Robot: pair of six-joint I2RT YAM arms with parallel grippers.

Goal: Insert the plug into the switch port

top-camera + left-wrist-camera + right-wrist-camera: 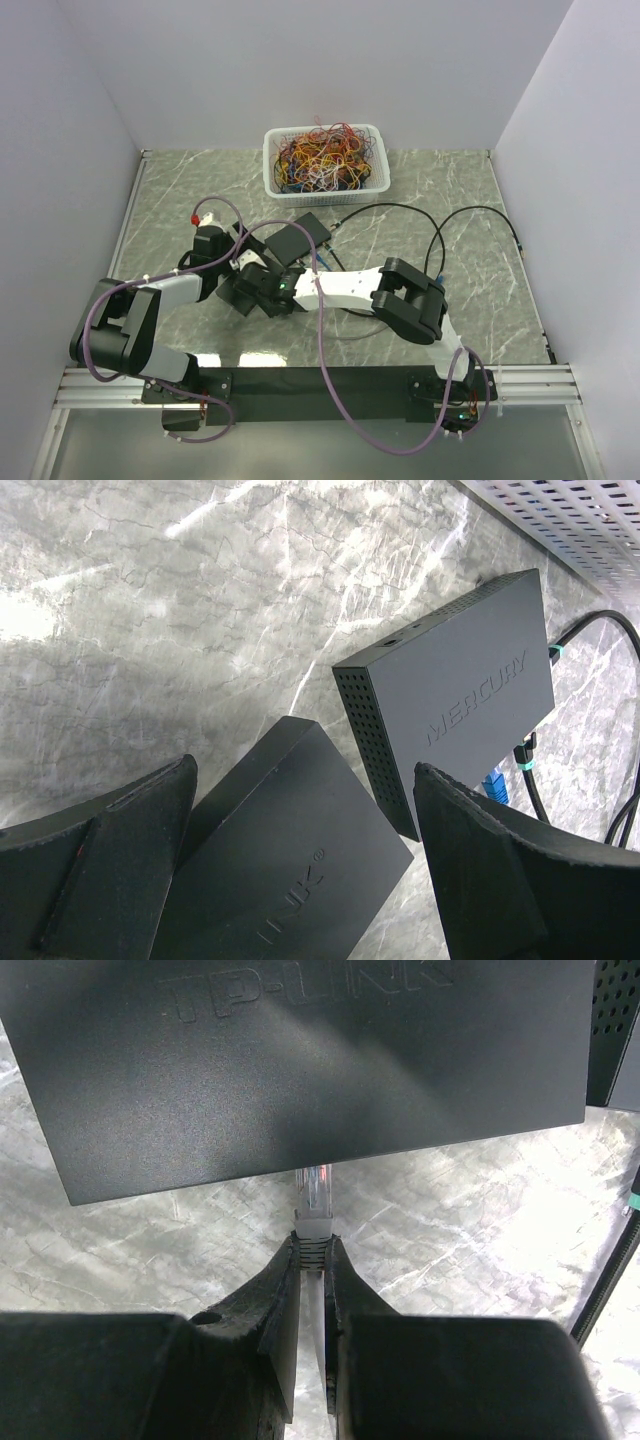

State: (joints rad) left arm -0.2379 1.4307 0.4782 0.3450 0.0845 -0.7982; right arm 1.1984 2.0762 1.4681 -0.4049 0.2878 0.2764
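Right hand pinching clear ribbed plug, left hand spread, matte black switch.

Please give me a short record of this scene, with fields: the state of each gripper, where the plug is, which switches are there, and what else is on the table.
right gripper: shut on the plug, pointing at the TP-LINK switch
plug: clear connector, grey boot; tip at the switch's edge, and I cannot tell if it is seated
left gripper: open, over the TP-LINK switch, holding nothing
second switch: Mercury switch beside it, with black cables at its right side
also there: white basket of coloured wires at the far side of the table
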